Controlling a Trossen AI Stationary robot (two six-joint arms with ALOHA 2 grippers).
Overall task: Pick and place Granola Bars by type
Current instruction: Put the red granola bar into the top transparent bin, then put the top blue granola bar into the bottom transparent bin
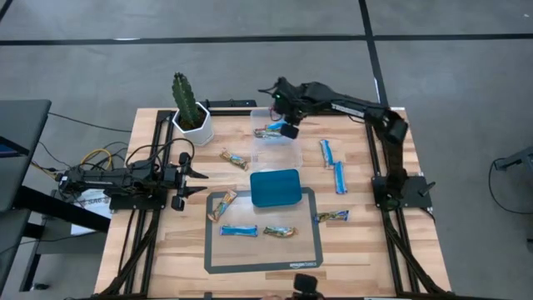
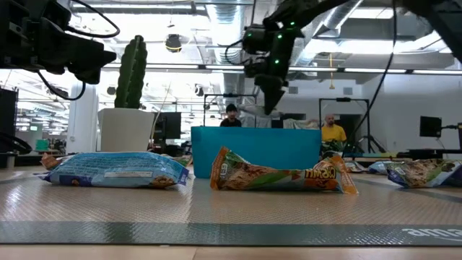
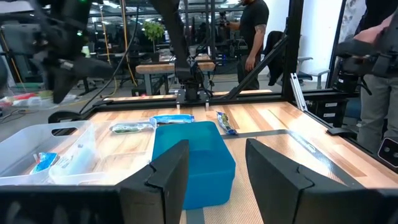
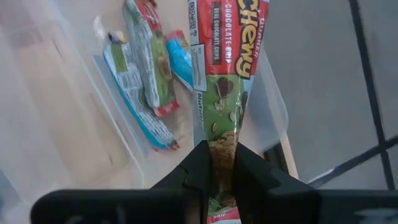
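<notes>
held bar (image 4: 219, 93): top end cut off by the frame's 12 o'clock edge; lower end running between the right gripper (image 4: 222, 163) fingers and off the 6 o'clock edge
clear box (image 1: 275, 133): contents partly hidden by that gripper
wrapper print (image 2: 115, 173): Quaker Chewy, chocolate chip

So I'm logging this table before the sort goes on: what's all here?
Blue bars: three; one on the mat, two right of the box.
Tan bars: four; two on the mat, one at its right edge, one left of the box.
Boxed bars: at least three, mixed colours.
Box: one, clear, table's far middle.
Tray: one, teal, centre.
Mat: one, grey, near side.
Cactus: one, green, white pot, far left.
People: two, behind the table.
Left gripper: left side, fingers open.
Right gripper: over the box, fingers shut on a held bar.
</notes>
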